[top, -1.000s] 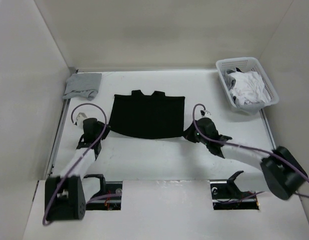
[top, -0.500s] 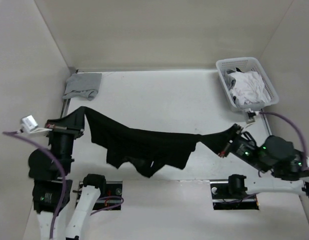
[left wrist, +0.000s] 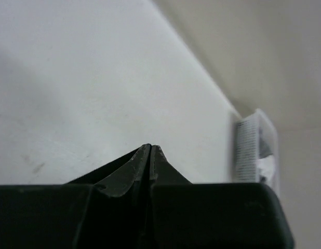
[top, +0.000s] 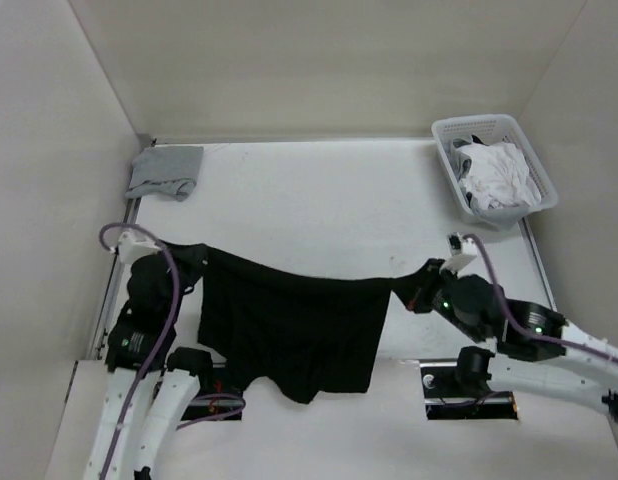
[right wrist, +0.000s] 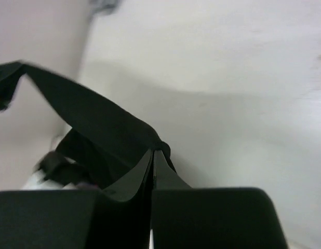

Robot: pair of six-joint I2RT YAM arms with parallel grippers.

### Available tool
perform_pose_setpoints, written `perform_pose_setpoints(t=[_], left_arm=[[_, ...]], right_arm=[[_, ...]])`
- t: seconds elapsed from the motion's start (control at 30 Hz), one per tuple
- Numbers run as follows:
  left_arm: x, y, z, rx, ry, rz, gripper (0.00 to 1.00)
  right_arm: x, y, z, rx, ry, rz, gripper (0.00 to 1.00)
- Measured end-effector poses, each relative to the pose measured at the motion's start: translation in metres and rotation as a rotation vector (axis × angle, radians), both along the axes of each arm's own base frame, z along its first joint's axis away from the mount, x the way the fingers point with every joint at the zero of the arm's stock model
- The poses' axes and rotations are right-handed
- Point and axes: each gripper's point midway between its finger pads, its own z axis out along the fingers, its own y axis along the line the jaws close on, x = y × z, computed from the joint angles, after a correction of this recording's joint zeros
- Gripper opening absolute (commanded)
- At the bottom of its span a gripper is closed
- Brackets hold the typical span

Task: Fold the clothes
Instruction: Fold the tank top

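The left gripper has its jaws pressed together; seen from above, they pinch one top corner of the black garment. The right gripper nips the other corner the same way. Between the two pairs of jaws the cloth's upper edge sags, and its body hangs below them with an uneven hem. Far beyond the left jaws the light-grey garment lies folded.

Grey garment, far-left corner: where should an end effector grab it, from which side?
Pinch the near edge of the grey garment, descending from above on its right: it lies flat in the corner by the left wall, so near and right sides look freest. The left end effector and right end effector are both shut on the black garment.
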Motion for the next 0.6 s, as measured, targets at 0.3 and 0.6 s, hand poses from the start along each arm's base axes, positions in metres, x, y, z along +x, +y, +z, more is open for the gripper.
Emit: perform_pose_setpoints(t=[0.3,0.6], left_arm=[[0.101,-0.006,-0.142,0.020,0.363,0.054,0.00],[0.238,-0.038,-0.182,-0.072,0.384,0.000,0.00]], right_arm=[[0.156,-0.061,-0.141,-0.120,0.337,-0.324,0.00],[0.303,-0.036,-0.157,-0.095,0.356,-0.246,0.00]])
